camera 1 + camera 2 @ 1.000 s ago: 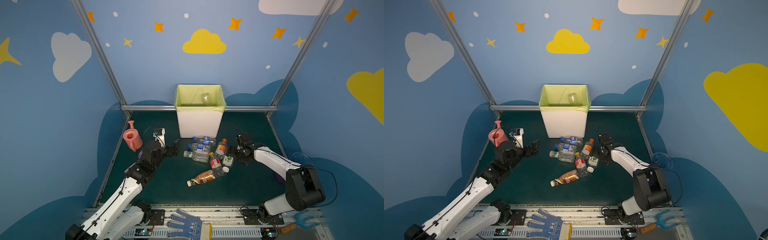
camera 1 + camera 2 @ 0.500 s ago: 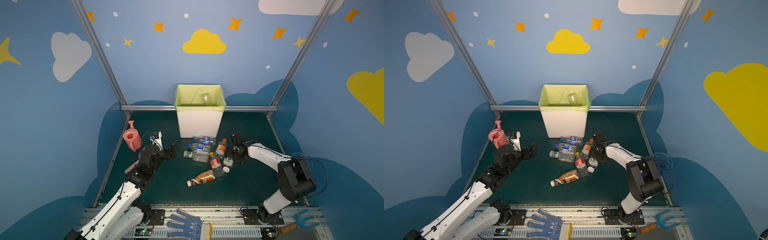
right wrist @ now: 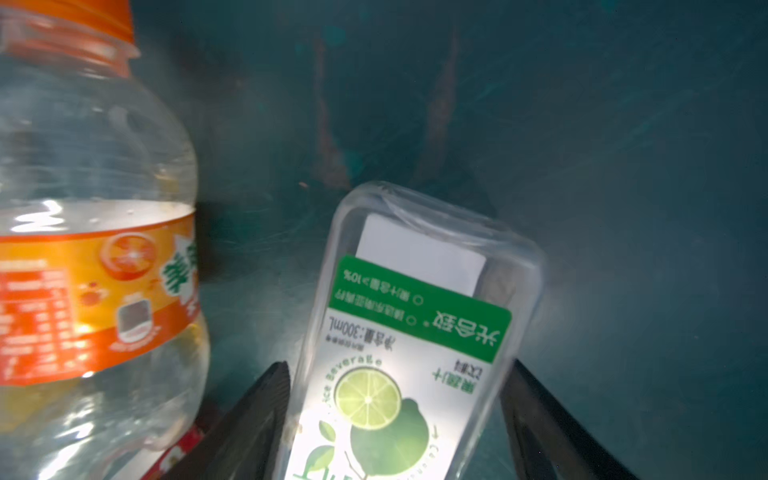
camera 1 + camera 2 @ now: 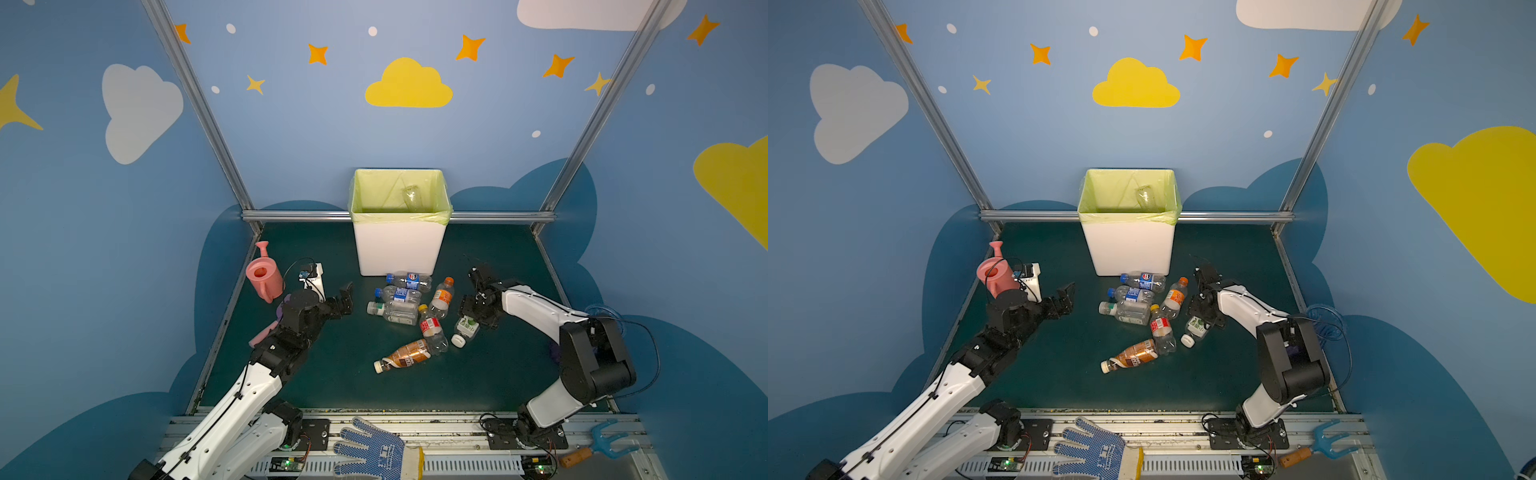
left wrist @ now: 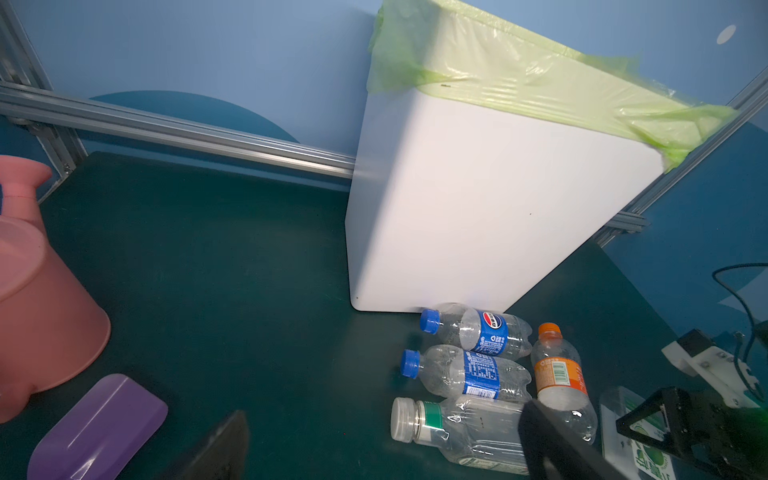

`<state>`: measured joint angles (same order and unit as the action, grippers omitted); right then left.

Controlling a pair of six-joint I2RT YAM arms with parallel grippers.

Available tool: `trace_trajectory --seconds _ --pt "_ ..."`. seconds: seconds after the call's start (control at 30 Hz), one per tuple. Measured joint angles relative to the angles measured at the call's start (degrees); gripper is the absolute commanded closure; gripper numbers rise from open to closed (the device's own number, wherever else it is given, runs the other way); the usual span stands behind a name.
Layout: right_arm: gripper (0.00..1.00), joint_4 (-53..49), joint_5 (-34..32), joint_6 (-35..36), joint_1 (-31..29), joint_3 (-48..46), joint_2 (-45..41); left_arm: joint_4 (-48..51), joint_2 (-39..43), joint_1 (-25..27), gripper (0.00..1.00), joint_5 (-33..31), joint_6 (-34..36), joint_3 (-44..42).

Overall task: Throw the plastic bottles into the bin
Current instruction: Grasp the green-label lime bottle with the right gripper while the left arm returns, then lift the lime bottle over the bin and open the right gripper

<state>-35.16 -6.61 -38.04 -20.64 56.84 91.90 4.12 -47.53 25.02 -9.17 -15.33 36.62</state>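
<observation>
Several plastic bottles lie on the green mat in front of the white bin (image 4: 397, 249) (image 4: 1127, 249) (image 5: 478, 208): two with blue caps (image 4: 409, 281) (image 4: 399, 294), a clear white-capped one (image 4: 392, 311), an orange one (image 4: 442, 297), a red-labelled one (image 4: 432, 328) and a brown one (image 4: 405, 355). My right gripper (image 4: 473, 318) (image 4: 1202, 316) (image 3: 401, 365) is shut on the lime-label bottle (image 4: 465, 329) (image 3: 415, 332), which still lies on the mat. My left gripper (image 4: 343, 301) (image 4: 1065, 299) (image 5: 382, 449) is open and holds nothing, left of the pile. One clear bottle (image 4: 411, 197) lies inside the bin.
A pink watering can (image 4: 262, 276) and a purple scoop (image 5: 99, 428) sit by the left arm. A metal rail (image 4: 299, 215) runs behind the bin. A blue dotted glove (image 4: 370, 453) and a blue fork tool (image 4: 602, 444) lie on the front frame.
My right gripper has come down over the lime-label bottle and its jaws have narrowed around it. The left arm has shifted only slightly, its gripper staying open.
</observation>
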Motion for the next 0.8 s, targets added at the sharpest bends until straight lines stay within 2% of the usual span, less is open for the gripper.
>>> trace_trajectory --seconds 0.23,0.53,0.63,0.8 --pt "0.1 -1.5 0.1 0.2 -0.3 0.3 0.0 0.0 -1.8 0.0 0.0 0.1 0.0 0.0" --pt "0.1 -3.0 0.1 0.6 -0.8 3.7 4.2 0.0 -2.3 0.0 0.0 0.0 0.0 0.0" --pt "0.13 -3.5 0.2 1.0 -0.8 4.6 6.3 0.0 -2.3 0.0 0.0 0.0 0.0 0.0" --pt "0.27 -4.0 0.4 1.9 -0.8 5.3 7.7 0.1 -2.3 0.0 0.0 0.0 0.1 0.0"
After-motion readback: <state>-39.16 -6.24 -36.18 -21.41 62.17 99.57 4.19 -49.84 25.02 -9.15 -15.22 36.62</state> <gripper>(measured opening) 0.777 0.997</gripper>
